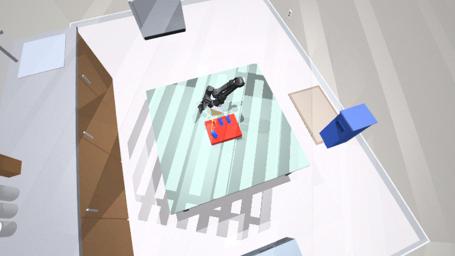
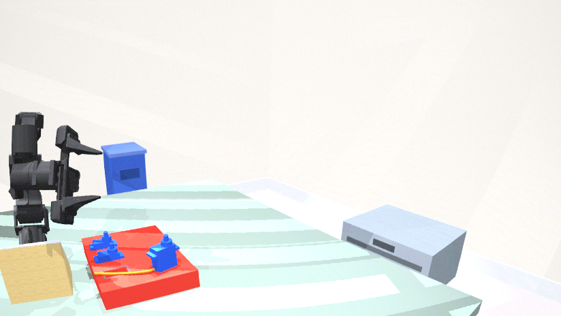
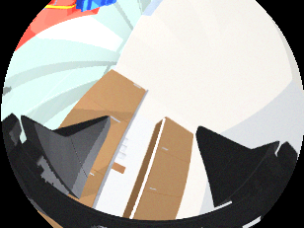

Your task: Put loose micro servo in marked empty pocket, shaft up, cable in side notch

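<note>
The loose blue servo point(image 1: 214, 134) point(image 2: 165, 257) point(image 3: 94, 4) stands upright on the red deck point(image 1: 227, 133) point(image 2: 149, 288) point(image 3: 30, 31), away from the pocket, its output shaft up. Its yellow cable point(image 2: 129, 273) point(image 3: 59, 6) runs across the deck and over the marked empty pocket point(image 2: 114, 268). Two more blue servos, one point(image 1: 221, 121) point(image 2: 109, 255) beside the pocket and one point(image 1: 228, 120) point(image 2: 105, 242) farther along, sit in the deck. My gripper point(image 2: 101, 175) point(image 3: 153, 125) is open and empty, raised above table height and off to the side of the deck, its fingers pointing roughly level.
A wooden block point(image 1: 216, 111) point(image 2: 37, 272) stands on the table point(image 1: 254, 152) point(image 2: 294, 270) between the arm's base and the deck. A blue bin point(image 1: 348, 125) point(image 2: 125, 168) and a grey box-shaped unit point(image 2: 392, 231) stand beyond the table. Brown cabinets point(image 1: 98, 136) point(image 3: 173, 162) line one side.
</note>
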`<action>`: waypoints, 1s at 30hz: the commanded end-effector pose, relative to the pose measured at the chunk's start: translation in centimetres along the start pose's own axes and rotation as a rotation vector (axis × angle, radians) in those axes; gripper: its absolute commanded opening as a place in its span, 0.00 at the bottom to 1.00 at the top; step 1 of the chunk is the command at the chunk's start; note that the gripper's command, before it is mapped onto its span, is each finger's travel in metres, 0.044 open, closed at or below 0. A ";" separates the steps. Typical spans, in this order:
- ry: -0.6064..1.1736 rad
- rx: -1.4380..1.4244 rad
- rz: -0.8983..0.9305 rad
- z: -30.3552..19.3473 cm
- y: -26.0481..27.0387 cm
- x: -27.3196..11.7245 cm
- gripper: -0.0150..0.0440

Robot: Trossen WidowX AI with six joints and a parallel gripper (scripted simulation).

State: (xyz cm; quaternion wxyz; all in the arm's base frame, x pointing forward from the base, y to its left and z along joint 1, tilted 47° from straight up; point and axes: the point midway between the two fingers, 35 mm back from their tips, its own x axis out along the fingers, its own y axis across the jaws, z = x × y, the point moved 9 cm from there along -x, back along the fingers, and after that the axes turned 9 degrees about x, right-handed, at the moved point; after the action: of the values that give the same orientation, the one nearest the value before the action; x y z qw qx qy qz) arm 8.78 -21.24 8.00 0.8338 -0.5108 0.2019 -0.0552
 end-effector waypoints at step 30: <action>-0.015 0.664 0.551 2.9 2.2 7.3 0.25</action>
State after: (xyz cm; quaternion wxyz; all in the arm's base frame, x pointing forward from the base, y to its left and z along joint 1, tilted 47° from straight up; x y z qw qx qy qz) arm 15.59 -20.16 5.32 0.9387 -0.1749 0.2807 0.0969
